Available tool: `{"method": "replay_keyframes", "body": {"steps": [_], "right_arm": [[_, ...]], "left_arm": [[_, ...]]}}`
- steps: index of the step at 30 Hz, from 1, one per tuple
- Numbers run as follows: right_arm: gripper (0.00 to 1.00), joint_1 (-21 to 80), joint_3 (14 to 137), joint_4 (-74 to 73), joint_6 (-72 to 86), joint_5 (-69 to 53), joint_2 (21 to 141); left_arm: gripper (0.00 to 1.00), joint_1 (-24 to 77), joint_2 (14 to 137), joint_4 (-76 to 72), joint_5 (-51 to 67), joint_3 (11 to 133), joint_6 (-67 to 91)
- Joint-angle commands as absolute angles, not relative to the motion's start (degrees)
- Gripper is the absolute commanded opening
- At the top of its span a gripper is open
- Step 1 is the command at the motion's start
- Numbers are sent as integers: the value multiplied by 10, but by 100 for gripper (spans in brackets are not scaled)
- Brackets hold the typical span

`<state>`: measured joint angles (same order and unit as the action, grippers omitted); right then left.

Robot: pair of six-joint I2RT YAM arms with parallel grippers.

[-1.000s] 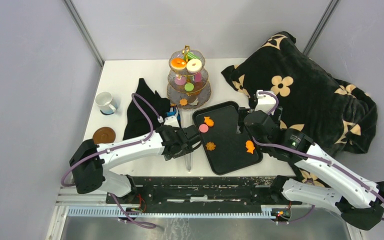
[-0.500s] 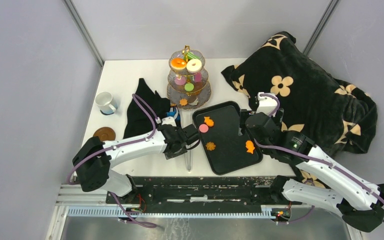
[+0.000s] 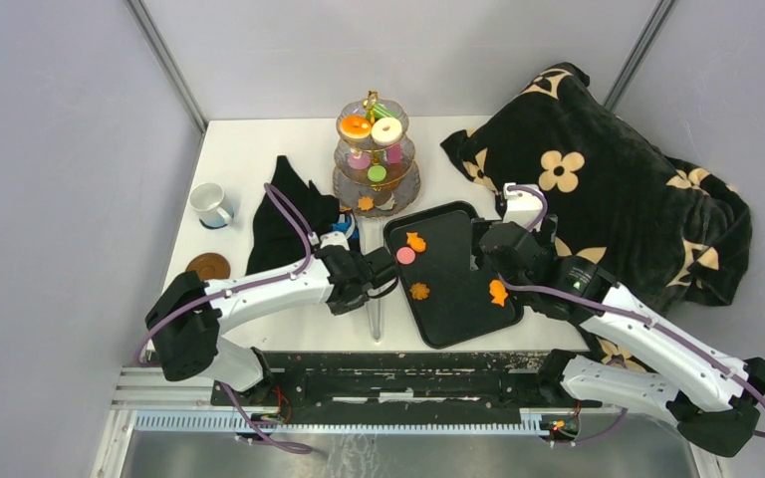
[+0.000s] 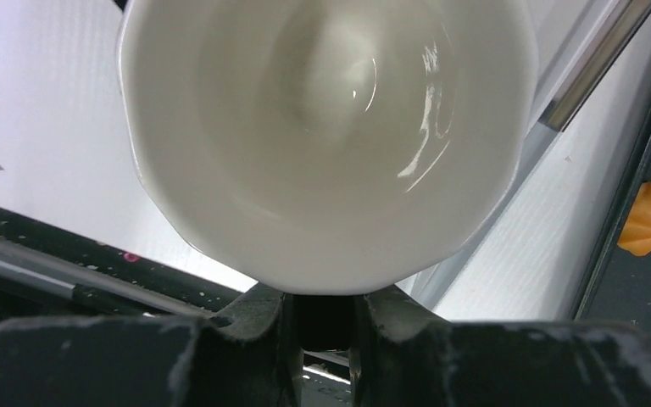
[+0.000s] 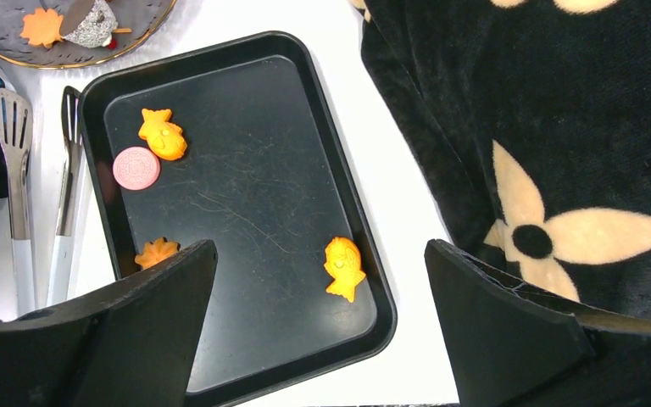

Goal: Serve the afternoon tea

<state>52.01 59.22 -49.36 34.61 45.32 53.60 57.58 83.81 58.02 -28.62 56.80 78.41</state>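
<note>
The left arm reaches low across the table (image 3: 249, 149), its gripper (image 4: 326, 309) pinched on a white cup (image 4: 322, 136) beside the tray (image 5: 254, 110). Orange cookies (image 5: 344, 268) and a pink disc (image 5: 136, 167) lie on the tray. The right arm bends over it, gripper (image 5: 320, 248) spread wide.

Bright, even overhead light with soft shadows. Glare spots glint inside the white cup (image 4: 326, 127) just above the left gripper (image 4: 322, 320), itself dark and blurred. Beyond the right gripper (image 5: 318, 254), everything is sharp.
</note>
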Motion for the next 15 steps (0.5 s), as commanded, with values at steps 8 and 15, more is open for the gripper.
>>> {"method": "replay_keyframes", "body": {"steps": [8,15], "right_arm": [[100,516,609,-467,325,456,553],[100,515,618,-463,321,446,559]], "left_arm": [[3,620,824,785,-466,762,883],[3,475,798,796,-479,763,808]]}}
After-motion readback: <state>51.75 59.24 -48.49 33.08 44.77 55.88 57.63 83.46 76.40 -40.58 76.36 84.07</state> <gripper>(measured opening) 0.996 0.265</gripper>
